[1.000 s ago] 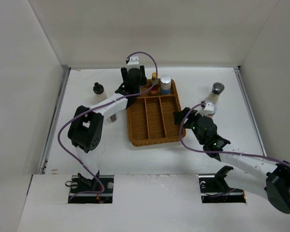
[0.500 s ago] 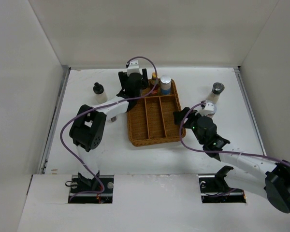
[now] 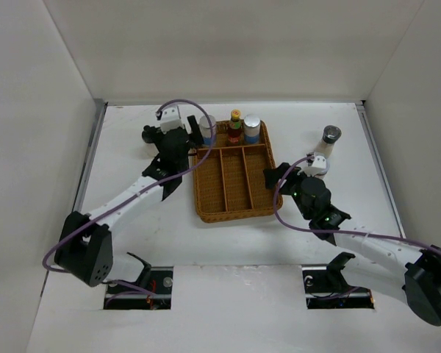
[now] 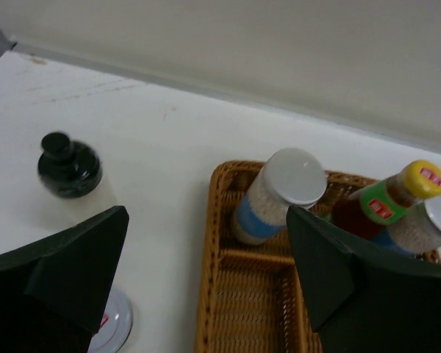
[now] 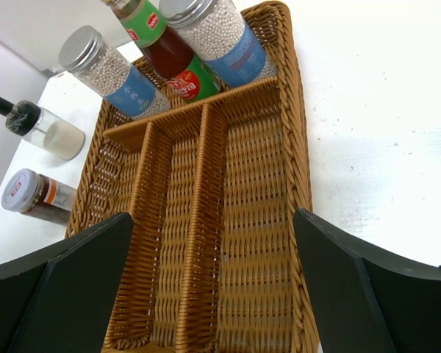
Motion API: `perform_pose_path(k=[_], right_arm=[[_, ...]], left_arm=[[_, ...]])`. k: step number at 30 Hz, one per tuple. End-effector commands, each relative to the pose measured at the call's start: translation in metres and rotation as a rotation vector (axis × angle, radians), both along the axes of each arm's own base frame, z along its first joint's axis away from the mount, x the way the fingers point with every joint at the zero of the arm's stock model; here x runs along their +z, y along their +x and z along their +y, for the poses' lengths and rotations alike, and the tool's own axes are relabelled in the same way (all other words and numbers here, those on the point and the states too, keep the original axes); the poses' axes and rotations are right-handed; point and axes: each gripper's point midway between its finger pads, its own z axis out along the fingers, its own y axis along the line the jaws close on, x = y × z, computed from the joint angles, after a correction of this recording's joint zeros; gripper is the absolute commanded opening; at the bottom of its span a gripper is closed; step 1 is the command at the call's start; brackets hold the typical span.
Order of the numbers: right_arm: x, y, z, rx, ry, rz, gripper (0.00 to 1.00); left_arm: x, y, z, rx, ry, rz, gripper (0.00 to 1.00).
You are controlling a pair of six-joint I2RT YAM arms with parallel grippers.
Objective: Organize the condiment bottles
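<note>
A silver-lidded, blue-labelled shaker (image 3: 207, 130), a yellow-capped sauce bottle (image 3: 235, 126) and a second shaker (image 3: 251, 129) stand in the tray's (image 5: 301, 132) far compartment. A black-capped jar (image 4: 68, 173) stands on the table to its left. The left gripper (image 4: 207, 213) and right gripper (image 5: 213, 217) gape empty.

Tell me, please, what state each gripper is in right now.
Left gripper: open, holding nothing.
Right gripper: open, holding nothing.

I see the white table (image 3: 206, 243) carrying a wicker tray (image 3: 242, 184). Left of it stand a black-capped jar (image 4: 70, 173) and a white-lidded jar (image 5: 33, 197); on its right, a dark-capped bottle (image 3: 328, 140).
</note>
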Motion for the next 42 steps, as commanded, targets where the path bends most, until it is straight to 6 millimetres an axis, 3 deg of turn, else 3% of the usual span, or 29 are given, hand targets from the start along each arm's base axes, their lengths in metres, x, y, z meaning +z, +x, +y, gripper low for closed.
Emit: perform_pose_path(k=[1, 7, 17, 23, 26, 29, 34, 37, 42], right_arm=[[0.014, 0.001, 0.0, -0.004, 0.046, -0.045, 0.97], [0.01, 0.002, 0.003, 0.004, 0.038, -0.035, 1.0], [0.008, 0.004, 0.0, -0.004, 0.035, -0.028, 1.0], [0.009, 0.004, -0.003, -0.01, 0.037, -0.032, 1.0], [0.009, 0.003, -0.002, -0.006, 0.038, -0.031, 1.0], [0.007, 0.005, -0.002, -0.009, 0.035, -0.028, 1.0], [0.008, 0.004, -0.001, -0.006, 0.038, -0.031, 1.0], [0.005, 0.005, -0.001, -0.006, 0.035, -0.023, 1.0], [0.01, 0.004, -0.002, -0.009, 0.043, -0.034, 1.0]], left_arm=[[-0.056, -0.03, 0.024, 0.049, 0.017, 0.182, 0.9], [-0.107, -0.059, 0.048, 0.091, 0.041, 0.343, 0.91], [-0.134, -0.046, 0.061, 0.16, 0.03, 0.374, 0.88], [-0.144, -0.035, 0.072, 0.186, -0.029, 0.371, 0.73], [-0.145, -0.033, 0.072, 0.19, -0.041, 0.359, 0.55], [-0.131, -0.03, 0.069, 0.178, -0.049, 0.321, 0.41], [-0.064, -0.029, 0.054, 0.13, -0.052, 0.158, 0.37], [-0.016, -0.031, 0.029, 0.077, -0.037, 0.063, 0.37], [0.015, -0.034, -0.012, 0.003, -0.008, -0.008, 0.37]])
